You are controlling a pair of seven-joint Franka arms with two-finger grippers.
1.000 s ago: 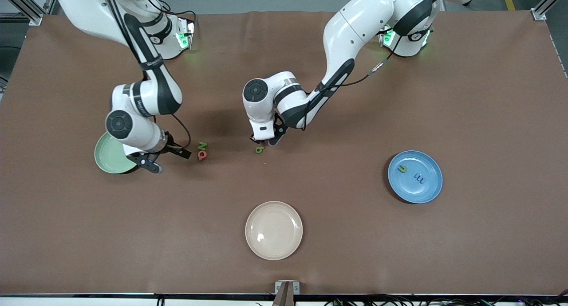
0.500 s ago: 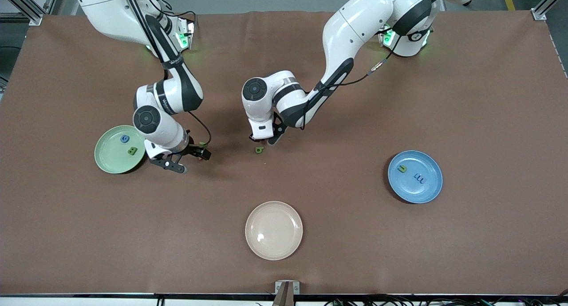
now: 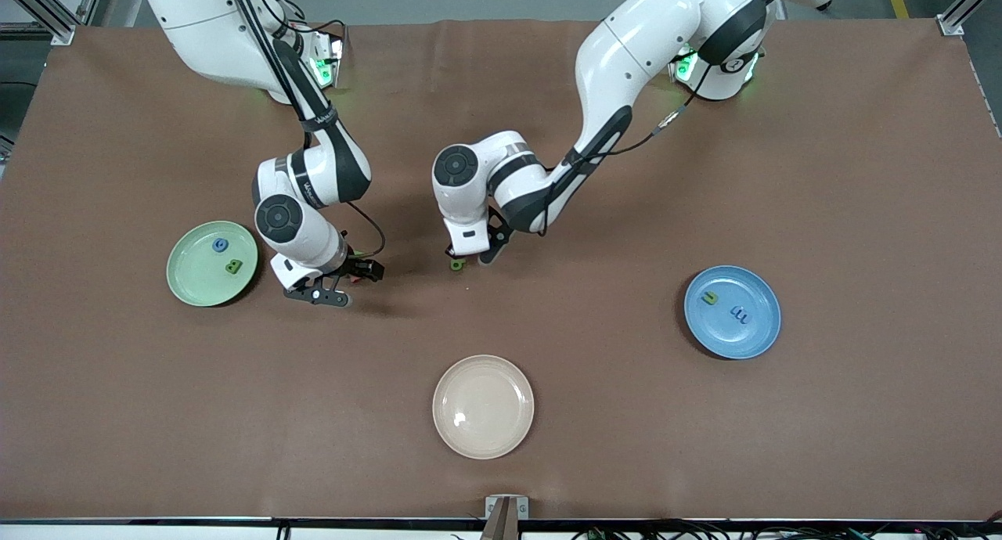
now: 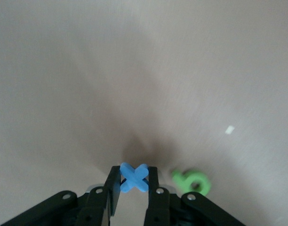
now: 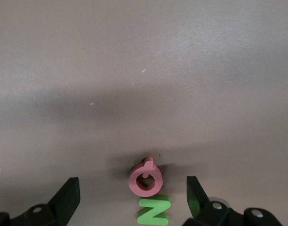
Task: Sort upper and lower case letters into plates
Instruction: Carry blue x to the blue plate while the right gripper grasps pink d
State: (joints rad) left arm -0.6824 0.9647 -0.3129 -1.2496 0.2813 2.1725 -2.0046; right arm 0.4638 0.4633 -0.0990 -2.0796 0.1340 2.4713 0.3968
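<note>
Front view: blue plate [image 3: 753, 338] lay at 4 o'clock from the left gripper [image 3: 467, 258], and mint plate [image 3: 196, 286] lay at 9 o'clock from the right gripper [image 3: 340, 283]. Left fingers pinched the blue X [image 4: 133, 177]. Right fingers stood wide, straddling pink Q [image 5: 145, 177] and green N [image 5: 153, 210].

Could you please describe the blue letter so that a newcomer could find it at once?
Start at the brown table's middle, where the left gripper reaches down. The blue x is pinched between its fingers. The green letter b beside it lies loose on the table.
</note>
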